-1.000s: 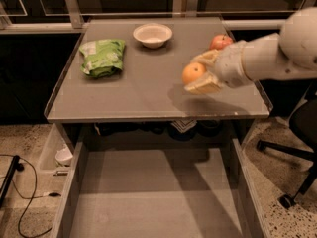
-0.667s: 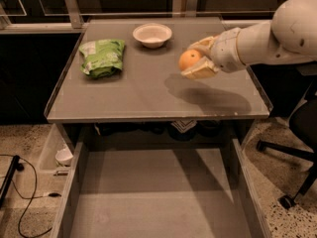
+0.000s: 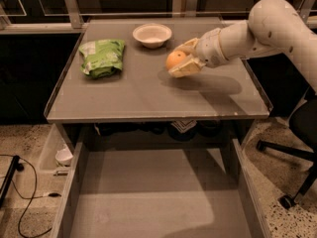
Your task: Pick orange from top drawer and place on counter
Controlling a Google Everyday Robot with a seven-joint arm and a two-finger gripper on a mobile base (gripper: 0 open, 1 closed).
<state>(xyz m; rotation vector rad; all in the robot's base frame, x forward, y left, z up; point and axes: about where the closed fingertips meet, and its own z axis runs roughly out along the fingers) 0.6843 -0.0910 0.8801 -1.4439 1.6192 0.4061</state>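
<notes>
My gripper [image 3: 181, 60] reaches in from the right over the grey counter [image 3: 143, 98] and is shut on the orange [image 3: 175, 59]. The orange sits between the pale fingers [image 3: 185, 69], low over the counter's middle right part, just right of the white bowl. I cannot tell if it touches the surface. The top drawer [image 3: 158, 197] is pulled out below the counter's front edge, and its grey floor is bare.
A white bowl [image 3: 152, 34] stands at the back middle of the counter. A green bag [image 3: 102, 57] lies at the back left. An office chair base [image 3: 292, 177] is on the floor at the right. Cables [image 3: 20, 197] lie at the left.
My arm has carried the orange to the left and further back over the counter, and lower toward its surface. The red apple seen earlier behind the arm is hidden now.
</notes>
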